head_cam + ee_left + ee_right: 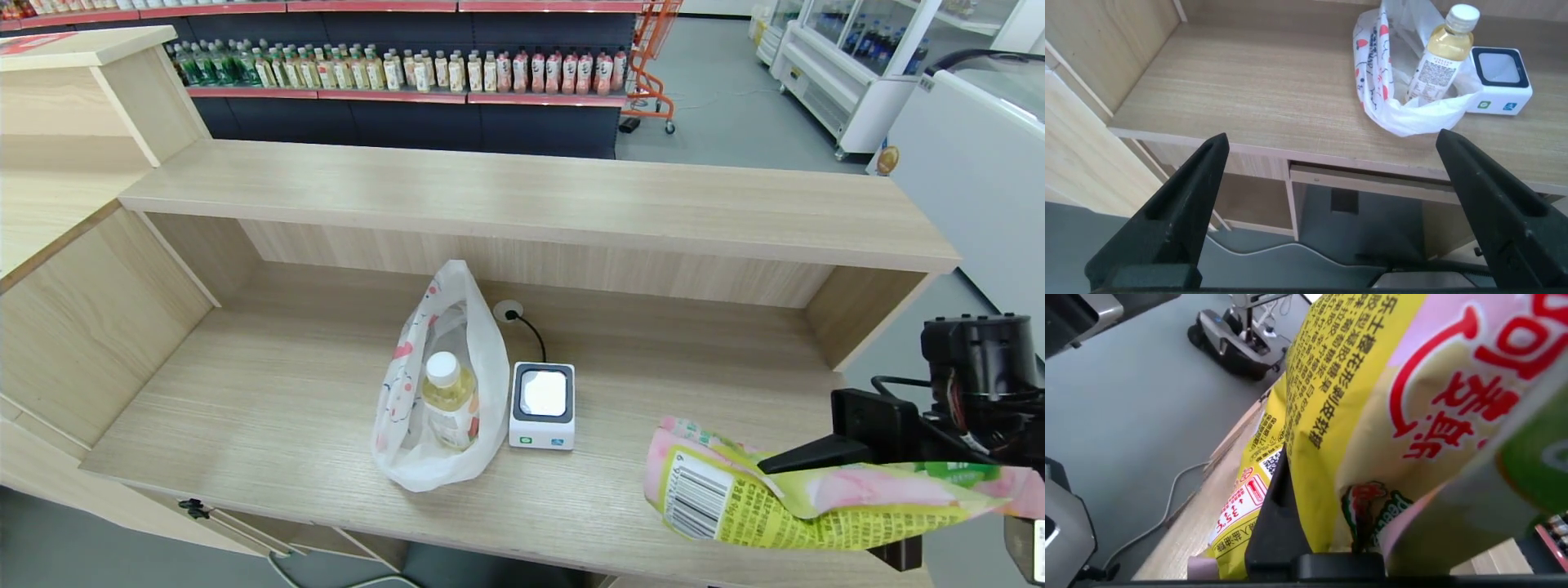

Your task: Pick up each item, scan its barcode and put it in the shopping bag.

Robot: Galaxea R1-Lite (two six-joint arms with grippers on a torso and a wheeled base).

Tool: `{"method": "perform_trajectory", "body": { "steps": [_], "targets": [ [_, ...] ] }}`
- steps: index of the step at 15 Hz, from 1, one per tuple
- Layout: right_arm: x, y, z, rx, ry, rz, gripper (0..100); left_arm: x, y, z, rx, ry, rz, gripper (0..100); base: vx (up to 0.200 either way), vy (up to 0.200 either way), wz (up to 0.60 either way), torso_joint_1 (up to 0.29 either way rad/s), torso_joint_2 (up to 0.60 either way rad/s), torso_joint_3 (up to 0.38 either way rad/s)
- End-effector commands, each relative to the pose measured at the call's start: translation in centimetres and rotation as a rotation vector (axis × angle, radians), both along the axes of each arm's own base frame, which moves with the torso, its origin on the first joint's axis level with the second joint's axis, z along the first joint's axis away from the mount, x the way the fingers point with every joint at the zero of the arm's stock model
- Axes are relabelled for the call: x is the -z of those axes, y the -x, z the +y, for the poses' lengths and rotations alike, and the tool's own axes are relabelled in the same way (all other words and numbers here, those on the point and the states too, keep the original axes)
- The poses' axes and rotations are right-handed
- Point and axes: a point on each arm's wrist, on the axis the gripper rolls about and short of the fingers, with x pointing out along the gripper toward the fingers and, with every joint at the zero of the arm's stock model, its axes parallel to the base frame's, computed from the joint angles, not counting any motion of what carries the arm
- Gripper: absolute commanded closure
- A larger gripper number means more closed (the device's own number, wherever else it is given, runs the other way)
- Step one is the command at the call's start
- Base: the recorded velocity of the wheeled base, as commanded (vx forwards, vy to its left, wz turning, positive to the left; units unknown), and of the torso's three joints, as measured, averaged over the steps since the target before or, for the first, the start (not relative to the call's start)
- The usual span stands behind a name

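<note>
So, right gripper (816,494) is clamped on a crinkly yellow-green and pink foil snack packet (865,498), held roughly flat by the right front end of the light wood counter (269,408). It's pinched around the middle, so the white barcode patch (694,500) at the free end sticks out uncovered, which imo is the point of that grip.

The code faces up tho, and the small white square scanner (542,406) has its lit window facing up too. My guess is the packet needs flipping or tilting over the window before it'll read. They're well apart rn.

Thin white plastic shopping bag with red blotches (404,384) stands just beside the scanner, mouth open upward (handy for dropping stuff in). A clear bottle of yellowish drink with a white cap (447,396) is upright inside already, so at least one item looks done.

Left gripper (1331,140) has fingers spread wide w/ nothing in them, parked off the counter's front edge, prob just out of the way.
</note>
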Motion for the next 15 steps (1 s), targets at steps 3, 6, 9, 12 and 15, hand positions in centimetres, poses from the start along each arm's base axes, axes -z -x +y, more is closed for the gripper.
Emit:
{"method": "perform_trajectory", "body": {
  "steps": [3,6,9,12,15],
  "targets": [
    [-0.3,2.7,-1.0,0.024,0.000,-0.023,100,0.0,0.0,0.0,0.000,0.000,-0.001,0,0.000,0.000,0.00,0.000,0.00,0.000],
    [-0.6,3.4,-1.2,0.028,-0.001,-0.041,100,0.0,0.0,0.0,0.001,0.000,-0.001,0,0.000,0.000,0.00,0.000,0.00,0.000],
    [-0.6,3.6,-1.1,0.024,-0.002,-0.043,100,0.0,0.0,0.0,0.000,0.000,-0.001,0,0.000,0.000,0.00,0.000,0.00,0.000],
    [-0.7,3.7,-1.2,0.025,-0.003,-0.050,100,0.0,0.0,0.0,0.000,0.000,-0.001,0,0.000,0.000,0.00,0.000,0.00,0.000],
    [-0.6,4.0,-1.2,0.027,-0.001,-0.043,100,0.0,0.0,0.0,0.000,0.000,-0.001,0,0.000,0.000,0.00,0.000,0.00,0.000]
  ]
}}
